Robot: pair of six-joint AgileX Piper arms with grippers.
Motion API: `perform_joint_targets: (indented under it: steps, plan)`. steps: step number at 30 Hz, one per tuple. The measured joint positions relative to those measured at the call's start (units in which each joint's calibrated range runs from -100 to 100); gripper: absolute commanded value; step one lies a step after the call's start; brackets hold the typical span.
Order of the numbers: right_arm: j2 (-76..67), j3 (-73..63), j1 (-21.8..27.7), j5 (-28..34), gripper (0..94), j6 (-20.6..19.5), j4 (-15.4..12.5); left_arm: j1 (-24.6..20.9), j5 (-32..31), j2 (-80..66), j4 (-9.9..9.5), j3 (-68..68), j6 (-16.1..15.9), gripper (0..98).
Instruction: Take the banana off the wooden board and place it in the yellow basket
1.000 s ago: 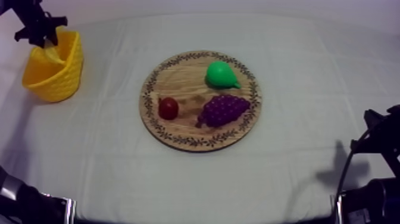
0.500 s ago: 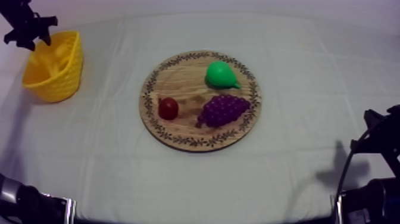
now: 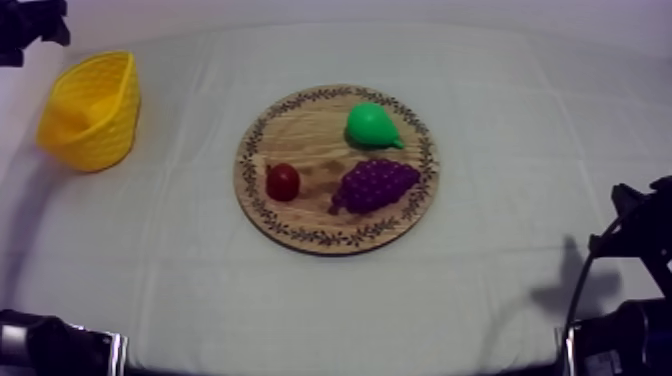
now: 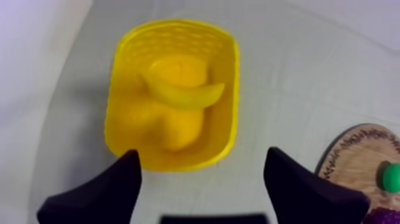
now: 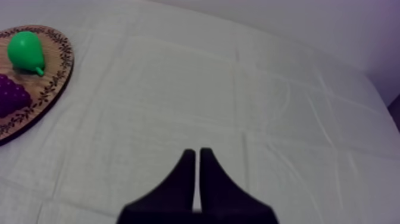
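1. Banana lies inside basket, upper left of top view.
2. I see left gripper above it, jaws spread, empty.
3. Right gripper, over bare cloth, has jaws pressed together.

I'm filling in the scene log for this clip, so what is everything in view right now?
banana: one, yellow, lying inside the basket
yellow basket: one, yellow, on the table's far left
wooden board: one, brown with a patterned rim, mid-table
pear: one, green, on the board's far side
bunch of grapes: one, purple, on the board in front of the pear
small red fruit: one, red, on the board left of the grapes
cloth: one, grey-white, covering the table
left gripper: black, open, above the basket
right gripper: black, shut, over bare cloth right of the board
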Motion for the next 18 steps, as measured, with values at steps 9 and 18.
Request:
perform_joint_targets:
  steps: [9,18]
  plan:
    - [0.00,0.00,0.00,0.00,0.6,-0.05,0.00,0.72,-9.58,-23.46,1.21,12.61,-0.54,51.5]
    - [0.00,0.00,0.00,0.00,0.6,0.00,0.00,1.31,-26.25,-45.86,0.96,33.58,1.67,14.5]
